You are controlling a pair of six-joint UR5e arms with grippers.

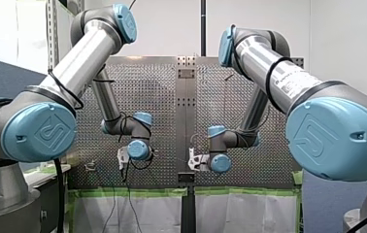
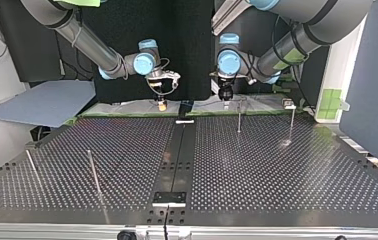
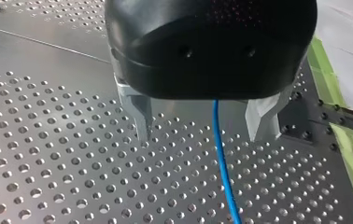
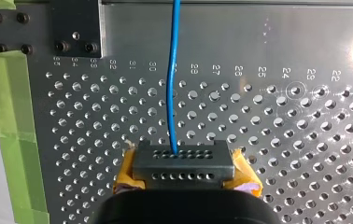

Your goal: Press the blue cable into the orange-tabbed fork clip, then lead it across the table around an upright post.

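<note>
A thin blue cable [image 3: 221,158] runs between the two metal fingers [image 3: 142,116] of my left gripper [image 3: 201,135]. The fingers stand apart and do not touch it. My right gripper [image 4: 181,161] has yellow pads [image 4: 127,173] and is shut on the blue cable [image 4: 172,93], which leads straight ahead from it over the perforated plate. In the top view both grippers hang side by side at the table's far edge, the right gripper [image 2: 162,102] at the left and the left gripper [image 2: 225,97] at the right. I cannot make out an orange-tabbed clip.
Thin upright posts stand on the table: two [image 2: 239,119] [image 2: 292,122] near my left gripper and two [image 2: 93,170] [image 2: 32,165] at the top view's near left. Green tape [image 4: 11,130] lines the table edge. A black bracket [image 4: 74,28] is bolted ahead of my right gripper.
</note>
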